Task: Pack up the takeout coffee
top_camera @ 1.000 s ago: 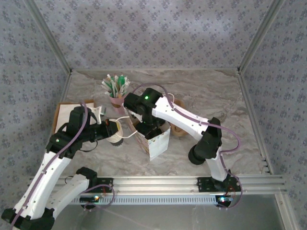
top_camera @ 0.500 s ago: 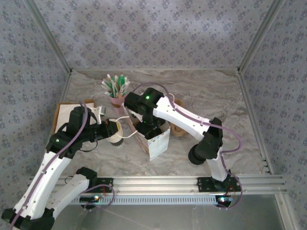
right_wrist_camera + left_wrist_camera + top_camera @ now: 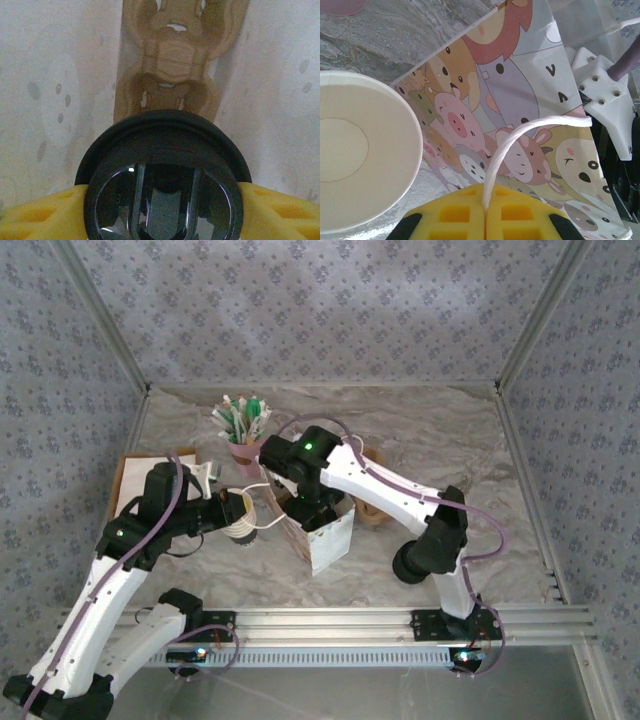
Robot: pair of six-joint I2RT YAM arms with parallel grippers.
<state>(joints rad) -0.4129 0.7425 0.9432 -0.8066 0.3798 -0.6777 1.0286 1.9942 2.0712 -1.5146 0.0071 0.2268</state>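
The right gripper [image 3: 162,200] grasps the coffee [image 3: 162,170] by its round black lid [image 3: 160,122], one yellow finger [image 3: 35,210] pressed against each side of the rim. The cup under the lid is hidden. Coffee and gripper are down inside the bag [image 3: 330,538], between its pale inner walls, and the lid's edge sits closer to the left wall than to the right. Beyond the lid, a brown cardboard carrier [image 3: 175,55] lies along the bottom of the bag. From above, the right wrist fills most of the bag's mouth, with little room between it and the paper edges.

The left gripper [image 3: 485,202] is clenched on the bag's white cord [image 3: 507,142], which arches up from between the pads toward the bag's top edge. The cartoon-printed side of the bag faces this gripper and leans away from it. Just left of the gripper stands a stack of white cups [image 3: 355,150], its open rim near the bag's lower edge but apart from it.

A pink cup of sticks [image 3: 243,443] stands just beyond the bag, to its far left, close to the right arm's wrist. A flat board [image 3: 122,483] lies at the table's left edge behind the left arm. Bare marbled table [image 3: 460,450] spreads to the right and far side.
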